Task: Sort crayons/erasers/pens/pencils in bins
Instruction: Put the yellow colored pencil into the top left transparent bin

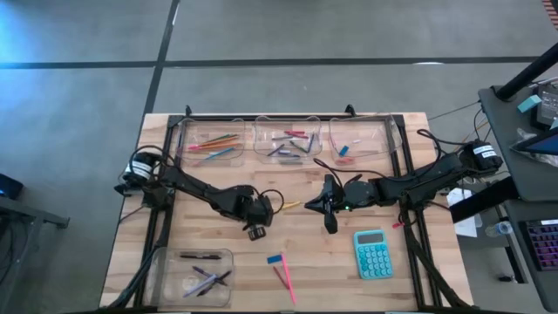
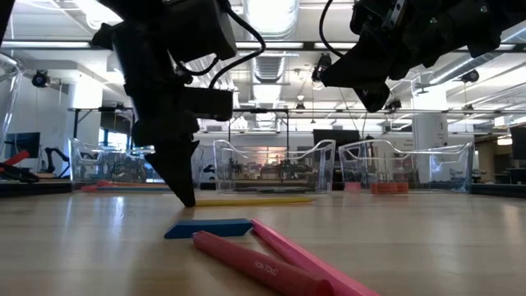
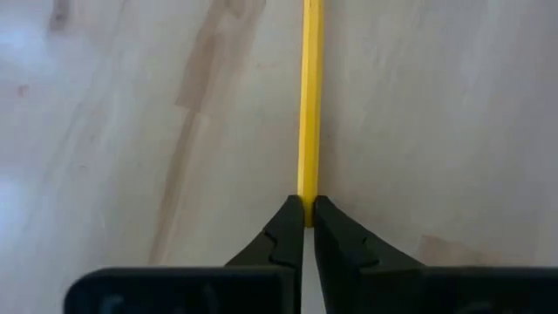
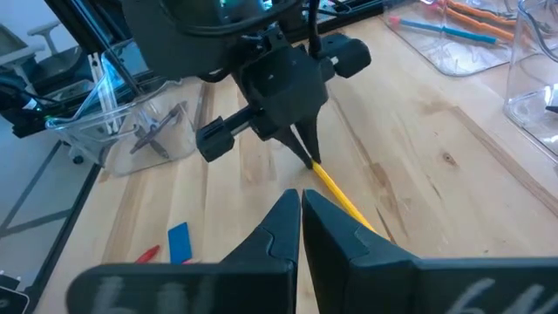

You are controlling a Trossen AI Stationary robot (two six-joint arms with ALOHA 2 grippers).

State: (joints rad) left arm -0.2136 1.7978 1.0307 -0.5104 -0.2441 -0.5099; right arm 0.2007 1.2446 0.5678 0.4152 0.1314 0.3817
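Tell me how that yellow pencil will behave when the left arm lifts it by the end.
The yellow pencil looks thin, straight and stiff, so it probably won't droop. The left tool pinches only its end, so it may pivot. If dropped, it likely rolls on the smooth table.

A robotics lab or open workshop floor, and you can read it straight off the surroundings.

Look past your wooden table (image 1: 227, 262) in the low view: exposed ceiling ducts (image 2: 275, 62) and bright strip lights (image 2: 271, 12) run over a wide hall, with a dark monitor (image 2: 337, 140) and other benches beyond. From above, you see a grey concrete floor (image 1: 349, 30) crossed by dark lines, a black metal frame (image 1: 288, 114) bolted round the table, and a side desk (image 1: 532, 113) crowded with equipment and cables.
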